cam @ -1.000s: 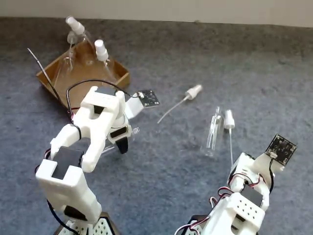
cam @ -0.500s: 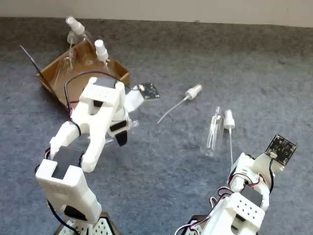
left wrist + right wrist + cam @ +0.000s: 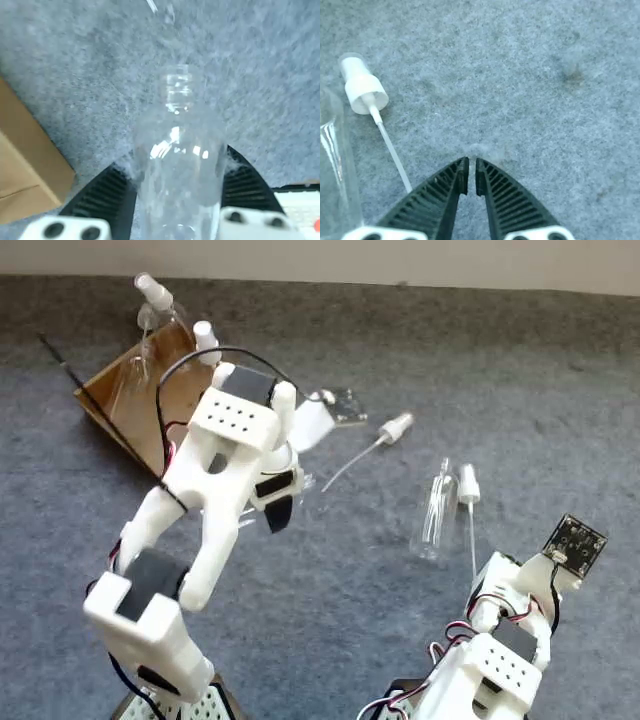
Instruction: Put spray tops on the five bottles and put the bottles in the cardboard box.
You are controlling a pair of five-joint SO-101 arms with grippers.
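My left gripper [image 3: 177, 192] is shut on a clear bottle [image 3: 177, 155] with no top, its open neck pointing away over the carpet. From above, that gripper [image 3: 283, 496] hangs just right of the cardboard box [image 3: 118, 408] with the bottle [image 3: 306, 483] in it. Three bottles with white spray tops [image 3: 205, 338] lean in the box. A second bare bottle [image 3: 436, 508] lies on the carpet beside a loose spray top [image 3: 469, 485]; another spray top [image 3: 396, 427] lies farther back. My right gripper [image 3: 471, 172] is shut and empty, near a spray top [image 3: 362, 86].
Grey carpet covers the whole table. The box's side [image 3: 25, 160] is close beside the left gripper. The right arm [image 3: 510, 635] sits at the front right, with the lying bottle [image 3: 332, 165] at its side. Open carpet lies to the right and back.
The left arm has risen and swung right and back, carrying the clear bottle away from the front of the box. The right arm has stayed still.
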